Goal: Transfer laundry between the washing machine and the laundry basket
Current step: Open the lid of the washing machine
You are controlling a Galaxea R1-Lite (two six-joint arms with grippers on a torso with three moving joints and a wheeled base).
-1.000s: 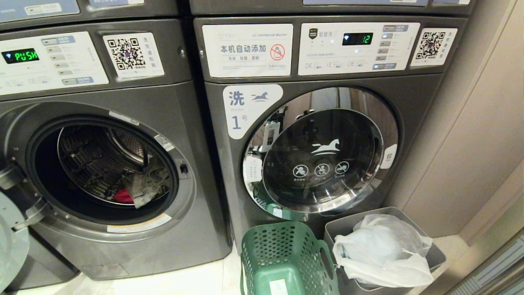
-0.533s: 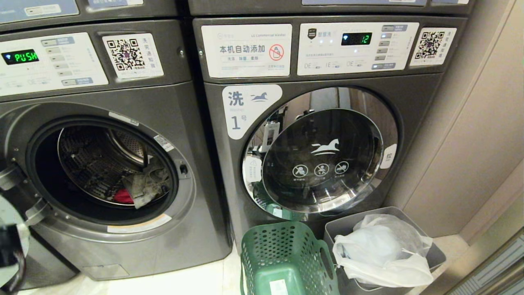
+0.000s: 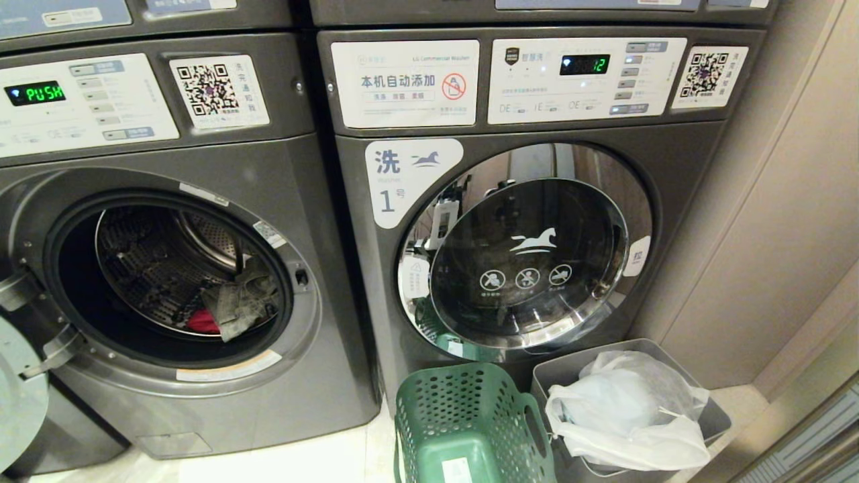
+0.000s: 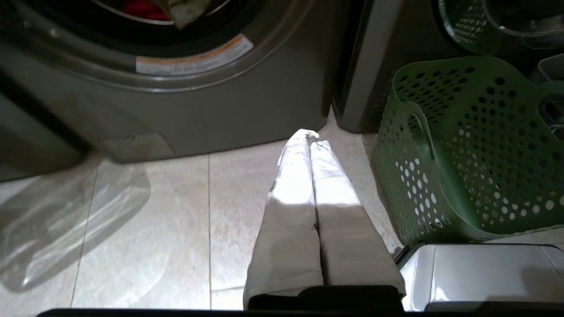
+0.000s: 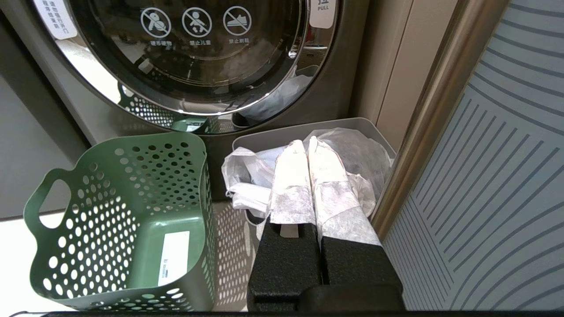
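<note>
— Where did your laundry [image 3: 203,322] lie?

— It sat in the drum of the open washing machine [image 3: 168,282], a red piece beside a crumpled greyish one. Your left tool [image 4: 308,136] hung low over the floor tiles [image 4: 145,237], fingers pressed together and empty, below the drum opening.

— And around it?

— The laundry basket [image 5: 132,220] stood empty just beside your left tool. Your right tool [image 5: 307,145], also pinched together and empty, hung over the white plastic bag [image 5: 246,176] in the grey bin [image 5: 264,136].
</note>
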